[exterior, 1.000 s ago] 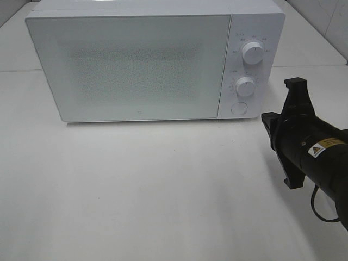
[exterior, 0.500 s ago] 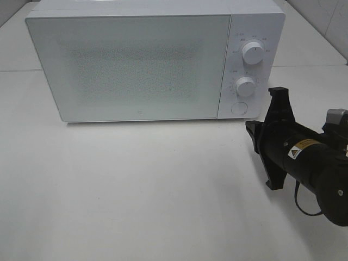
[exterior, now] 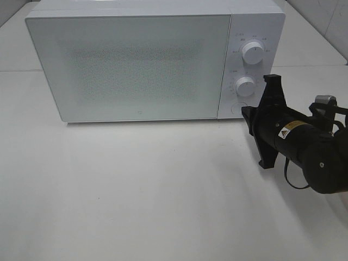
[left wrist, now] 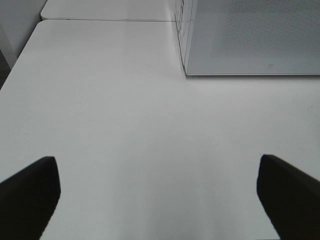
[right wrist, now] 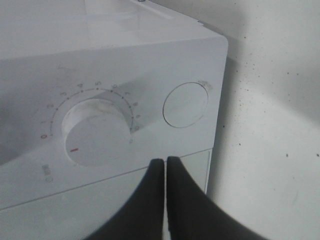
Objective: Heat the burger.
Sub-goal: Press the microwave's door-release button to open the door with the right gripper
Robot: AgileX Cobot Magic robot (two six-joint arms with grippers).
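The right gripper [right wrist: 165, 161], fingers pressed together, points just short of the round button [right wrist: 185, 104] at five o'clock on the microwave [exterior: 136, 65] front. I judge the door-release press is in hand; next comes a straight, centred push. The left gripper [left wrist: 156, 165] hangs spread wide. No burger shows; the door is shut.

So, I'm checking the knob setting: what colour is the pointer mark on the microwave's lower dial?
Red; the pointer mark shows best in the right wrist view.

The white microwave [exterior: 155, 61] is showing a grey dotted door [exterior: 128, 68]; the black right tool [right wrist: 164, 162] is wearing a yellow label [exterior: 286, 128] above the white table [exterior: 136, 190]
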